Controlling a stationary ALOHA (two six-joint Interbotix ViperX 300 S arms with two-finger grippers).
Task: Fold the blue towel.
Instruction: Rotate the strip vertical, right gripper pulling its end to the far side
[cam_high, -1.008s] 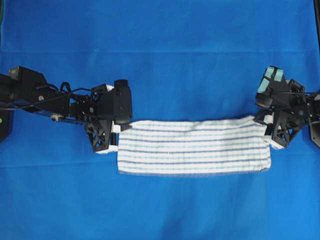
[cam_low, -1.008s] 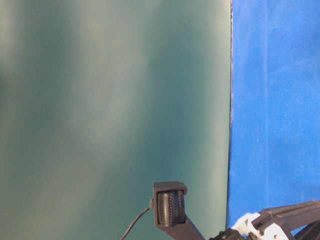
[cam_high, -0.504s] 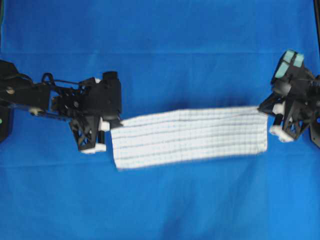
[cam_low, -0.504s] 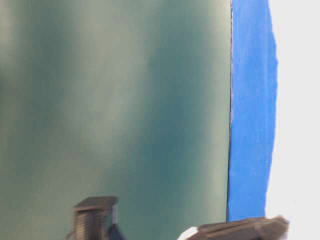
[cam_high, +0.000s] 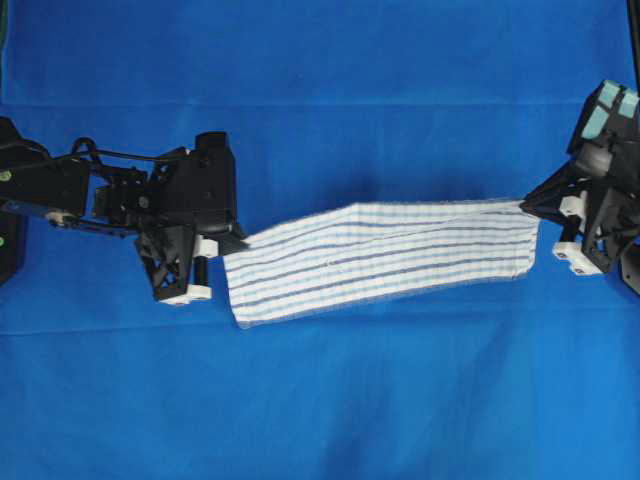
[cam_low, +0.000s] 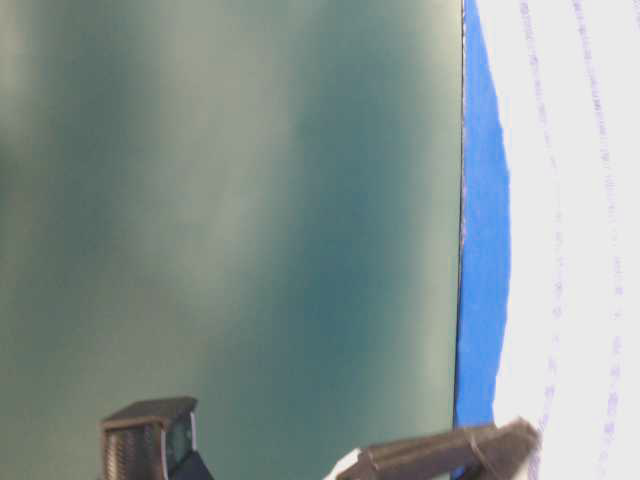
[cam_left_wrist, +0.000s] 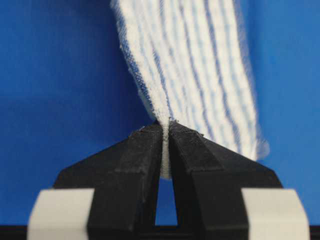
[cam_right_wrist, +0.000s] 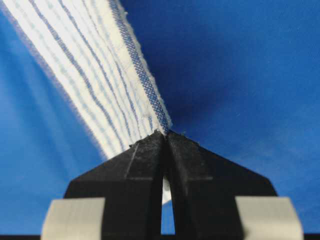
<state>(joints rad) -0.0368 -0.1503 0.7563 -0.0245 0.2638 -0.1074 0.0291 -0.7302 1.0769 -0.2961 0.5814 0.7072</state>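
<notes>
The blue towel (cam_high: 385, 260), white with thin blue stripes, is hanging stretched across the middle of the overhead view, sagging toward 6 o'clock between its two held ends. Its left end is sitting lower than its right end. The left gripper (cam_high: 232, 243), at 9 o'clock from the cloth, is pinching the left end; in its wrist view the fingers (cam_left_wrist: 137, 165) are clamped together with fabric squeezed between them. The right gripper (cam_high: 527, 203), at 3 o'clock, is clamping the right end the same way (cam_right_wrist: 165, 135). The blue table cover (cam_high: 320, 400) is lying beneath everything. In the table-level view the towel (cam_low: 580, 240) is filling the right side.
</notes>
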